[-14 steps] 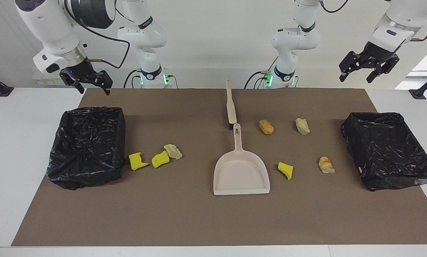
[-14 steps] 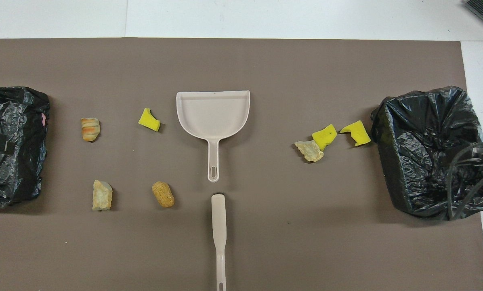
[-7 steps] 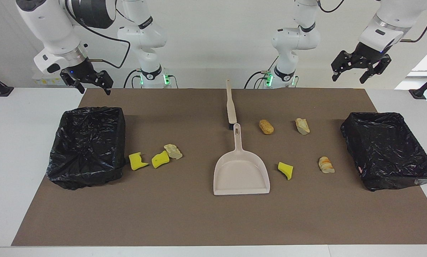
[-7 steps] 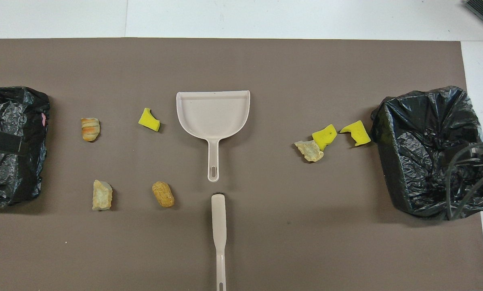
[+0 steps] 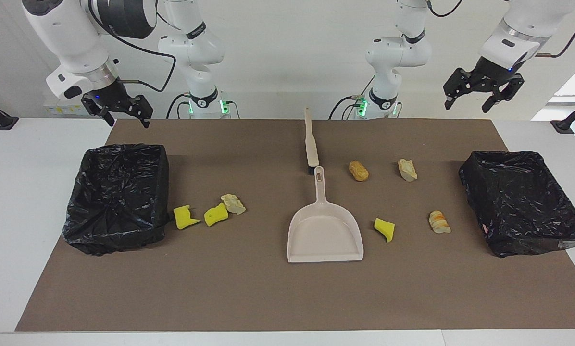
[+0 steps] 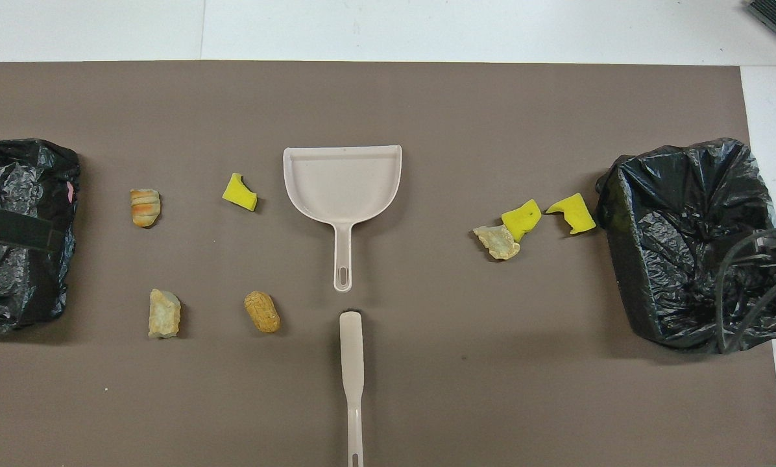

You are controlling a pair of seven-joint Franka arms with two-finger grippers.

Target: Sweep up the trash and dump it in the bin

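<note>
Overhead view shows the trash scattered on the brown mat (image 6: 388, 402), two clusters either side of the smooth beige dustpan (image 6: 342, 181). Toward my right arm's end lie two bright porous yellow sponge chunks (image 6: 521, 219) (image 6: 575, 213) and a crumpled beige lump (image 6: 497, 242), close to the mat's edge where a bin lined with crinkled glossy black plastic (image 6: 680, 240) stands. Toward my left arm's end lie a third yellow sponge wedge (image 6: 239, 192), a striped tan lump (image 6: 145, 207), a rough pale lump (image 6: 164, 313) and a ridged orange-brown oval (image 6: 262, 311), with a second black-lined bin (image 6: 12, 272) at that edge. A slim beige brush handle (image 6: 351, 370) points at the dustpan's handle. My left gripper (image 5: 482, 91) and right gripper (image 5: 119, 111) hang in the air, fingers apart, holding nothing.
</note>
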